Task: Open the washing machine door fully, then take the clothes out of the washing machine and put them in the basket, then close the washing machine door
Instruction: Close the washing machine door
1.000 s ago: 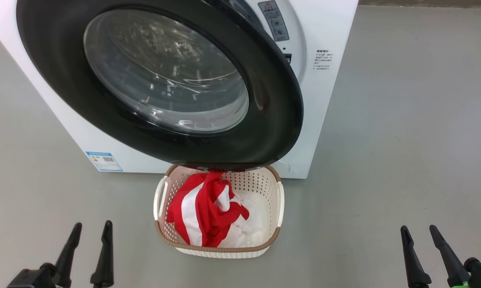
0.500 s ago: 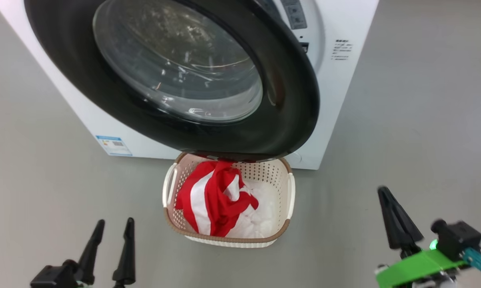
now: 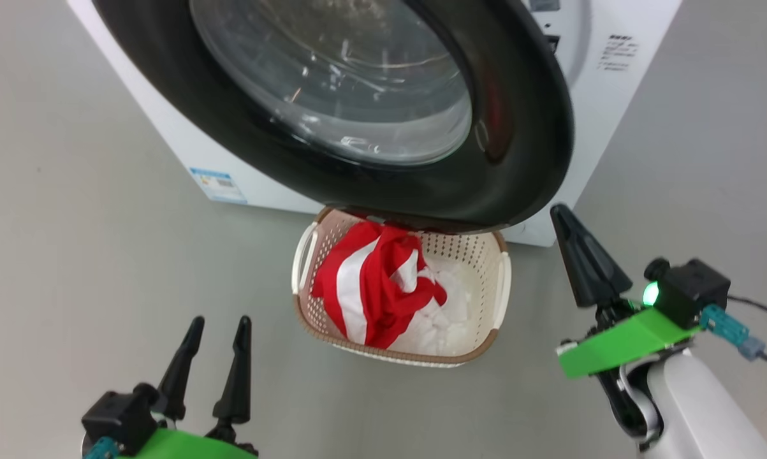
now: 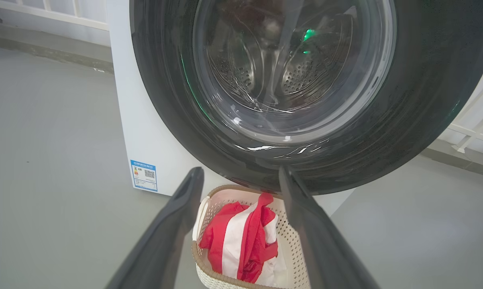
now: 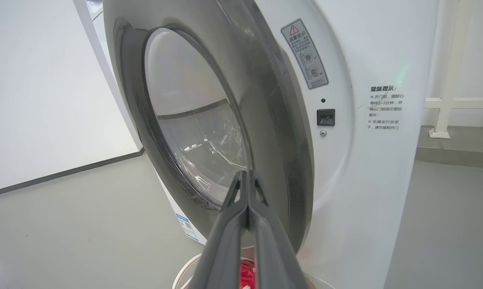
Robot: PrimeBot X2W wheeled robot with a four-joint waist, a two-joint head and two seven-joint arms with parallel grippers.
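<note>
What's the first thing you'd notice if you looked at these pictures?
The huge round washing machine door, glossy black with a bulging glass window, hangs open across the top of the head view. Right below it, bright red-and-white clothes sit in the cream basket. At the right, the right pincer is pinched shut, pointing toward the door's edge.

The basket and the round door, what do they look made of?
The basket looks like cream moulded plastic: rows of even punched holes, and a brown woven-look rim, probably plastic too. The washing machine door has a glossy black rim, likely plastic, that throws reflections; its bulging centre seems clear glass, see-through with bright glints.
</note>
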